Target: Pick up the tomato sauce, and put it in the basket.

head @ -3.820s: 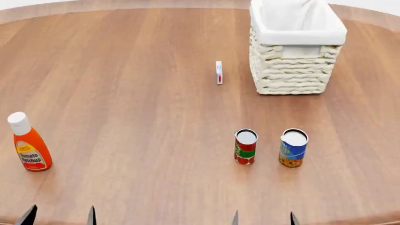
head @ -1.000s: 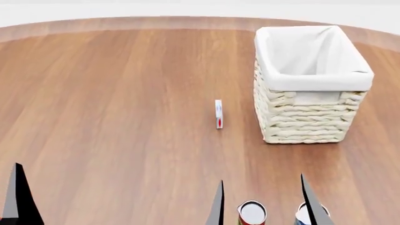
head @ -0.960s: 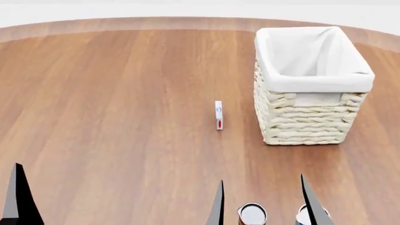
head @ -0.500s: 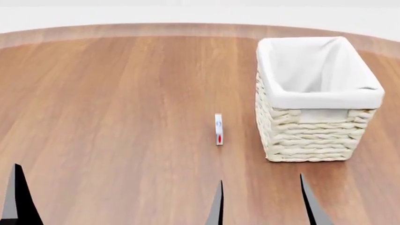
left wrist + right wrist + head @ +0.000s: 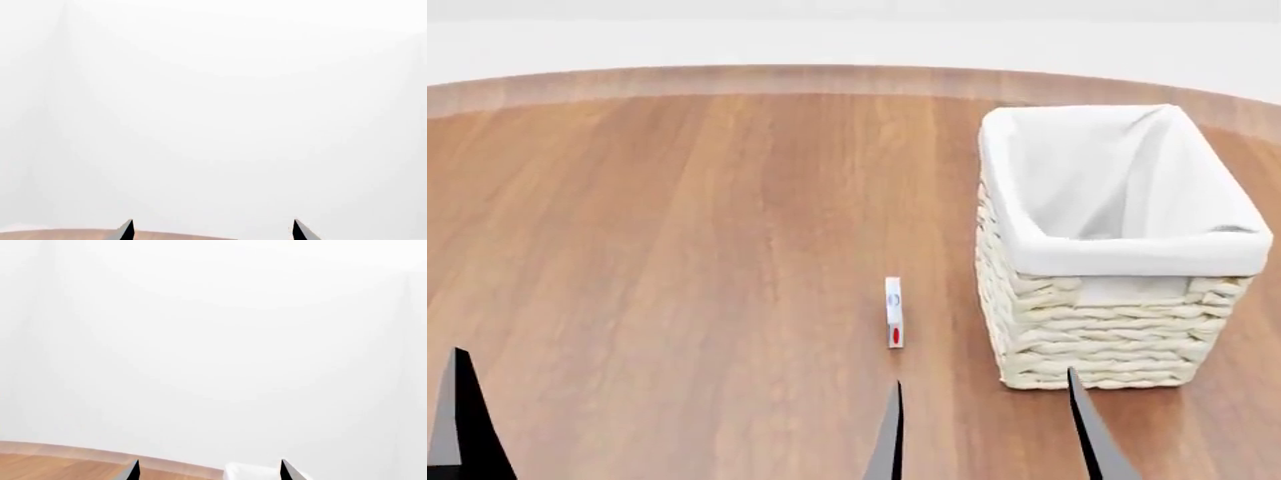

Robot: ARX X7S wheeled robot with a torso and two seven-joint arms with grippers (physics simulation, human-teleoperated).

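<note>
Table (image 5: 694, 220) view now without cans

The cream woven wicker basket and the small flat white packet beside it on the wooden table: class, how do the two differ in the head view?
The cream woven wicker basket is far larger than the small flat white packet. The basket is woven and lined with white cloth; the packet is smooth, with a red mark. The basket is broad and open-topped; the packet stands thin, on edge. Both rest upright on the wooden table, apart.

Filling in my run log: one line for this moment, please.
stage: before pickup | tomato sauce: out of view | basket: upright, nothing seen inside | left gripper: open | right gripper: open, holding nothing
</note>
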